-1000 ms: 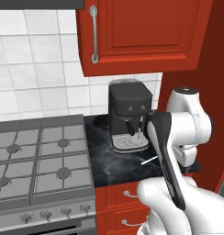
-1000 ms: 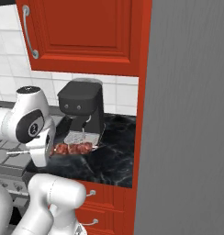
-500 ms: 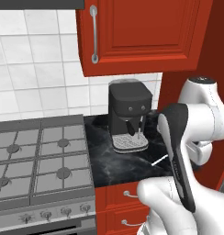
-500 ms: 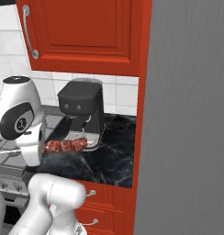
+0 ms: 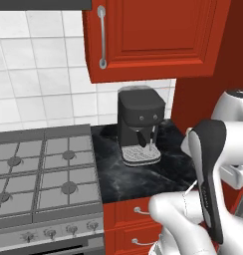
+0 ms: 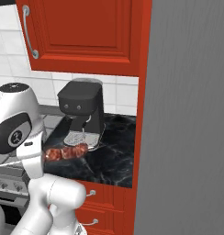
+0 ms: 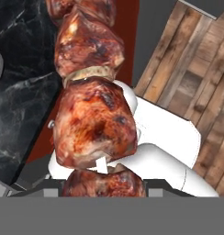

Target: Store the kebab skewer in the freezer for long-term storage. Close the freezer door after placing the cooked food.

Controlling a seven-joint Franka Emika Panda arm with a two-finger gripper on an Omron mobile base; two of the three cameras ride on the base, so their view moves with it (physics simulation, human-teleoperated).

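Carrying the kebab skewer [image 6: 65, 152] above the bench [image 6: 109, 160], I have the tool clamped on it, meat chunks close in the hand view. Swinging toward the grey freezer door [image 6: 187, 114], the protruding stick could clip the coffee machine [image 6: 81, 110] and twist loose.

White square wall tiles [image 5: 39, 84] are running behind a grey gas hob [image 5: 44, 174] with round burners. A black marble-patterned worktop [image 5: 163, 172] is carrying a black coffee machine [image 5: 139, 127]. Glossy red wall cabinets [image 5: 148, 37] with curved silver handles are hanging above; red drawers [image 5: 131, 224] are sitting below. Brown wooden floor planks [image 7: 196, 78] are lying underfoot. Lighting is looking even.
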